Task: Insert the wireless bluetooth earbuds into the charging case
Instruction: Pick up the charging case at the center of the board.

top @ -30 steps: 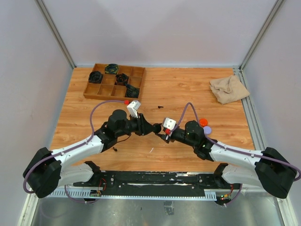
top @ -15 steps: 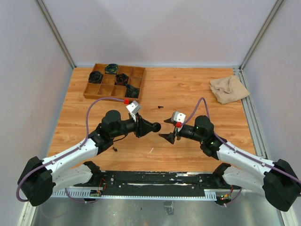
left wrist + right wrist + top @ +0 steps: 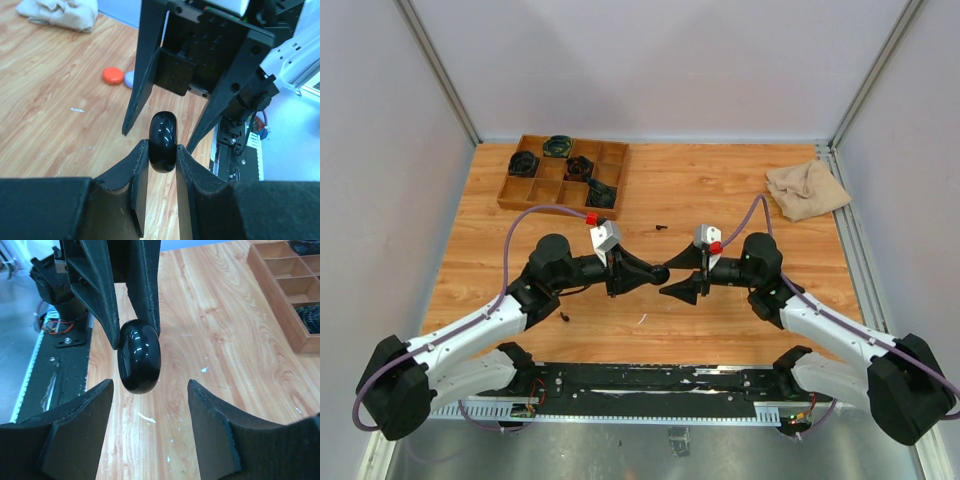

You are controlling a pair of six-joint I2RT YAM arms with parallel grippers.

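From above, the left gripper (image 3: 654, 272) and right gripper (image 3: 668, 278) meet tip to tip over the middle of a wooden desk (image 3: 720, 190), with a compartment tray (image 3: 552, 207) in its far left corner, a beige cloth (image 3: 806, 189) in its far right, and pale walls around. The left wrist view shows its jaws clamped on a glossy black charging case (image 3: 163, 134) held on edge. The right wrist view shows its jaws spread wide either side of that case, not touching.
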